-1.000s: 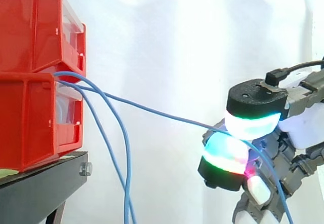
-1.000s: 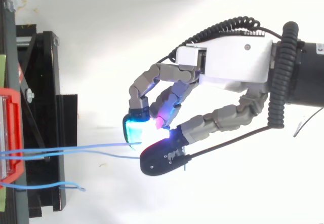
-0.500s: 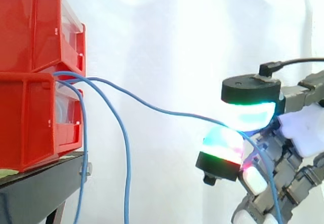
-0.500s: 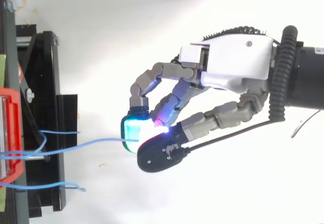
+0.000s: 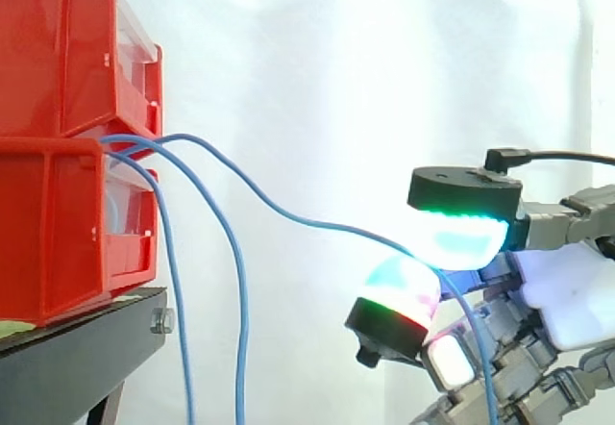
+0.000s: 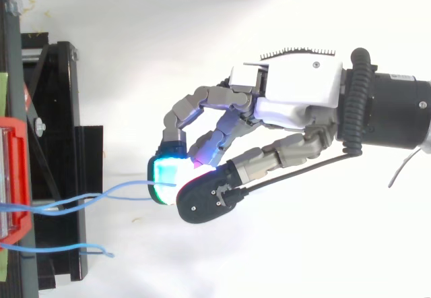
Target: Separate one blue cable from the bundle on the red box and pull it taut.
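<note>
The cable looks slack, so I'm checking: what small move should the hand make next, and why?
Probably draw the hand away from the red bins: the blue cable it pinches sags in a curve, not yet taut.

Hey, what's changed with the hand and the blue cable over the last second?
The hand moved toward the red bins and slightly down, keeping its pinch on the cable. That cable, nearly straight a second ago, now sags in a curve. The bins and the stand stayed put.
</note>
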